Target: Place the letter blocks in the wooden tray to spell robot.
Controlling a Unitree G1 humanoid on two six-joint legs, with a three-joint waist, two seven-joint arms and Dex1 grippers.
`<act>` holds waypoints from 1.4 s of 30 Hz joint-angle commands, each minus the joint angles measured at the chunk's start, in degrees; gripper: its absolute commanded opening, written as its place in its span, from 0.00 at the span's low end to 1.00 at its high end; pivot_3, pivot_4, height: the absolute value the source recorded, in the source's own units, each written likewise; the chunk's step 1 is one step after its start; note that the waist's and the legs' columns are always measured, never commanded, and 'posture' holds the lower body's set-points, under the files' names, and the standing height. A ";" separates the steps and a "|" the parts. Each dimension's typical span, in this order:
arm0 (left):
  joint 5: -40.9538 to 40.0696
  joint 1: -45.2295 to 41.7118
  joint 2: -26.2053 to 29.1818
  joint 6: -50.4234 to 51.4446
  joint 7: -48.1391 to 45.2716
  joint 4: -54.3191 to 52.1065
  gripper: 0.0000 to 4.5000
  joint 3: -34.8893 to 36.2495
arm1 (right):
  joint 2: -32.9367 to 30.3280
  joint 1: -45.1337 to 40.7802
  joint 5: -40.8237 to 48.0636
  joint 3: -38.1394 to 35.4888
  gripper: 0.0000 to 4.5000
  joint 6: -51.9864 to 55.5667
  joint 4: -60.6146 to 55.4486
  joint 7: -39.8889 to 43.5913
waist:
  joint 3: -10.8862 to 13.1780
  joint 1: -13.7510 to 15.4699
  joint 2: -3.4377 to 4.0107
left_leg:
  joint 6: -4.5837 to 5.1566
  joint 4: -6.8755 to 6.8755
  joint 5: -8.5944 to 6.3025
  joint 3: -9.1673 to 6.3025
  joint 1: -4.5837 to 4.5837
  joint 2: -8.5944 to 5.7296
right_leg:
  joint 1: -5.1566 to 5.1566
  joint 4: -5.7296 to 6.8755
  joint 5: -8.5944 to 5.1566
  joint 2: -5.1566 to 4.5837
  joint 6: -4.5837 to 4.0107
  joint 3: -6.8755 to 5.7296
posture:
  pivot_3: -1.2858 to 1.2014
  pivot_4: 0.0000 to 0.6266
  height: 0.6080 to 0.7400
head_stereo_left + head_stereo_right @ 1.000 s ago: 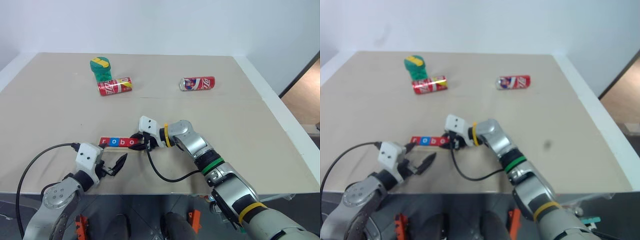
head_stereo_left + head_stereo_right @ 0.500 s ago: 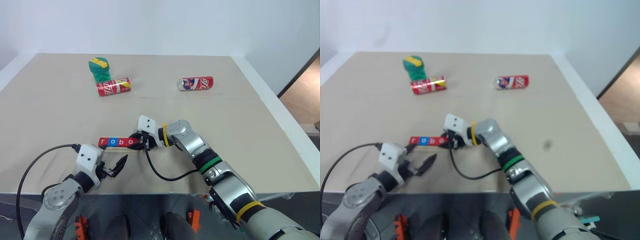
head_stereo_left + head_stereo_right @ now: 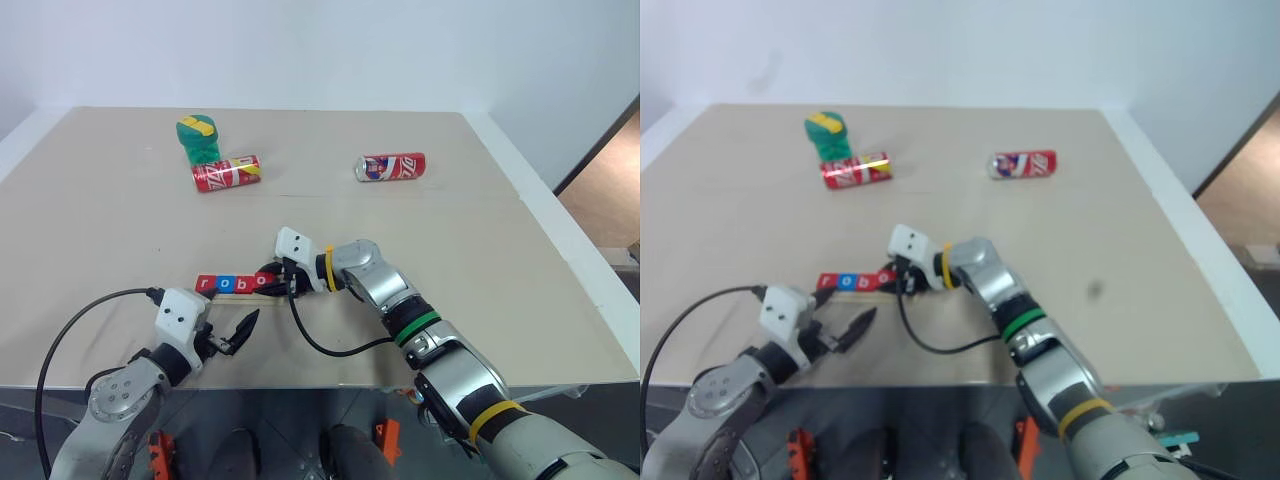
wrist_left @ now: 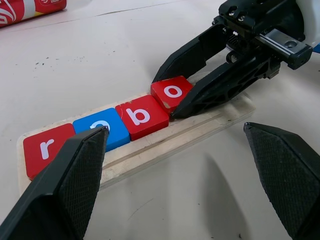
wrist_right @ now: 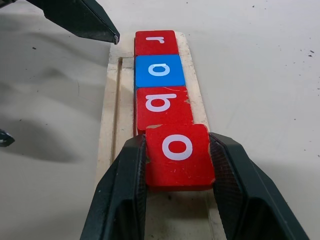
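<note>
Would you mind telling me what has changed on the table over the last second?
Nothing has visibly changed. The right gripper stays shut on the red o block at the end of the row in the wooden tray, next to r, o and b. The left gripper still hovers open just in front of the tray.

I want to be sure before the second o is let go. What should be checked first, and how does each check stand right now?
1. r, blue o, b seated in tray in order: ok.
2. Right end effector shut on red o: ok.
3. Red o flat in the slot: not ok, its edge rides over b.
4. Red o square with the row: not ok, slightly skewed.
5. Left end effector open and clear of the tray: ok.
6. The t block in sight: not ok.
</note>
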 commanded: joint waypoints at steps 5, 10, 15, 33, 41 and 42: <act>0.49 -0.37 0.31 -0.24 0.24 -1.86 1.00 0.27 | 0.25 -0.39 0.74 -1.00 0.38 2.99 -2.31 1.28 | 0.00 0.00 0.00 | 0.00 0.00 0.00 0.00 0.00 0.00 | 0.00 0.00 -0.01 0.00 0.01 0.00 | 0.52 0.24 1.00; 0.64 -0.77 0.49 -0.03 0.13 -1.55 1.00 0.33 | 0.26 -0.89 1.22 -1.71 0.50 5.82 -3.75 0.89 | 0.00 0.01 0.00 | 0.00 -0.01 0.00 0.00 0.00 0.00 | 0.00 0.00 -0.02 -0.01 0.00 0.00 | 0.52 0.24 1.00; 0.71 -0.97 0.54 0.11 0.07 -1.43 1.00 0.31 | 0.07 0.01 1.04 -0.77 0.50 6.34 -4.75 1.67 | 0.00 0.02 0.00 | 0.00 -0.01 0.00 0.00 -0.01 -0.01 | 0.00 0.00 -0.01 -0.01 0.01 0.00 | 0.52 0.24 1.00; 1.54 -1.72 3.00 -0.80 -2.84 -0.95 1.00 0.82 | -0.05 3.40 7.61 -7.70 0.62 19.01 -23.70 -5.16 | 0.01 0.10 0.01 | -0.01 -0.07 -0.01 -0.05 -0.12 -0.01 | -0.10 0.00 -0.10 0.00 0.01 -0.03 | 0.52 0.24 1.00; -0.97 -2.05 5.72 -2.45 -8.72 -1.54 1.00 1.14 | -3.27 8.99 9.64 -20.35 0.44 22.15 -28.24 -20.89 | 0.02 0.26 0.02 | -0.01 -0.06 0.00 -0.05 -0.19 -0.13 | -0.10 -0.01 -0.14 -0.12 0.07 -0.01 | 0.52 0.24 1.00; -1.06 -2.20 6.44 -2.79 -9.86 -1.52 1.00 1.04 | -4.41 10.22 10.23 -21.33 0.44 23.22 -30.74 -21.26 | 0.02 0.28 0.02 | -0.01 -0.06 0.00 -0.04 -0.23 -0.18 | -0.12 -0.02 -0.14 -0.17 0.07 -0.01 | 0.52 0.24 1.00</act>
